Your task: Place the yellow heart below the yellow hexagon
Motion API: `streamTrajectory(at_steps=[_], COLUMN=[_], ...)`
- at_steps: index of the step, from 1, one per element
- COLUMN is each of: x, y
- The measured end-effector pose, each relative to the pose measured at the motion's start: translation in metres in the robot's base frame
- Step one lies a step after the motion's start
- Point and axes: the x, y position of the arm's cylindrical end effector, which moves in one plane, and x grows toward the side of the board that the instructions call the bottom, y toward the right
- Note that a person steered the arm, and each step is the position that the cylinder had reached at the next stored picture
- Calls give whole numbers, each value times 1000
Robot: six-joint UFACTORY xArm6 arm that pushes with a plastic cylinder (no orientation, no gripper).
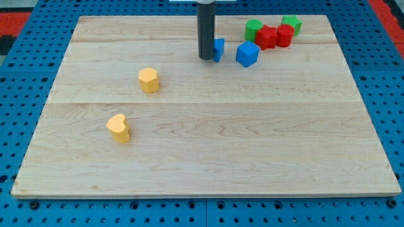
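Note:
The yellow heart (118,127) lies on the wooden board at the view's lower left. The yellow hexagon (149,80) sits above it and slightly to the view's right, with a gap between them. My tip (206,58) is at the view's top centre, far from both yellow blocks, to the upper right of the hexagon. It stands right against a blue block (218,49) that the rod partly hides.
A blue cube (247,54) lies just right of the rod. A cluster at the view's top right holds a green block (253,28), two red blocks (266,36) (285,35) and another green block (291,24). The board's edge (202,194) runs along the view's bottom.

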Motion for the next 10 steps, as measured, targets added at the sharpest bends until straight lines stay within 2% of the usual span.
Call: streamTrajectory(at_steps=[1,2,3,5,6,7,8,9,10], x=[-4,-4,46,206,251,200,164,189,189], y=[53,-7,-53,-112,-165,-190,-190,-190,-152])
